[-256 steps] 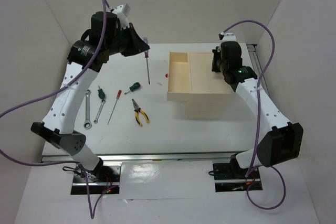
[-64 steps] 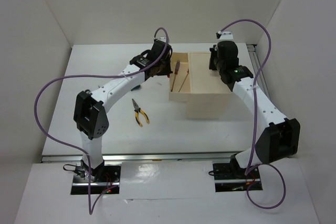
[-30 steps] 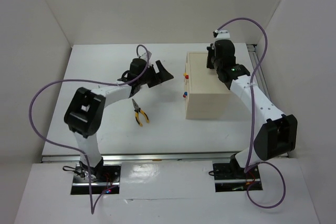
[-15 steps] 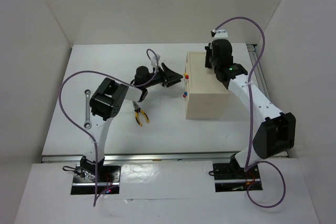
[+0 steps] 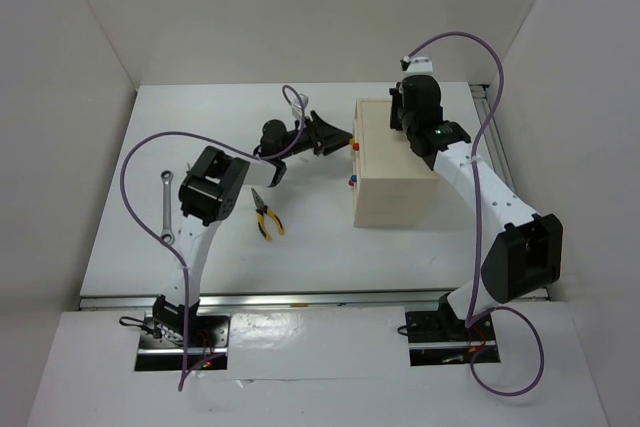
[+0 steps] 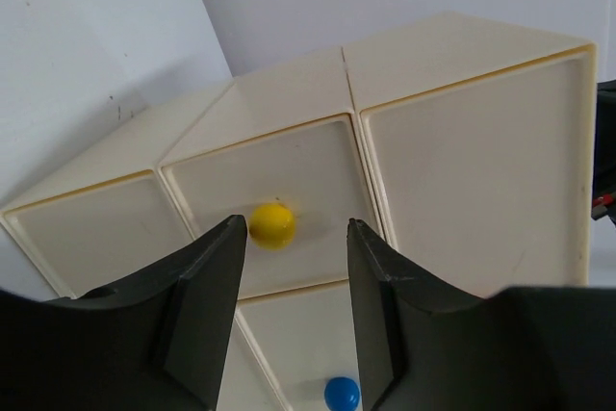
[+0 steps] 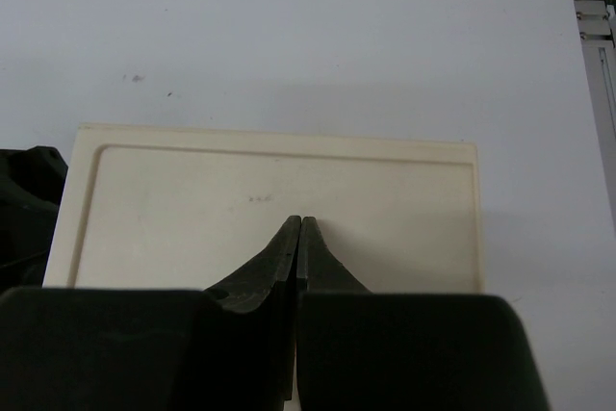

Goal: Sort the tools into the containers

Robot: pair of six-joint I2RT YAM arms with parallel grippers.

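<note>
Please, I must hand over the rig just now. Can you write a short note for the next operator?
Left pincer: open, aimed at the yellow knob of a shut drawer.
Right pincer: shut, empty, over the box top.
All drawers in view are shut; their contents are hidden.
Pliers, one wrench and a screwdriver partly hidden by the left arm lie on the table.
Left to do: put these three in drawers.
</note>
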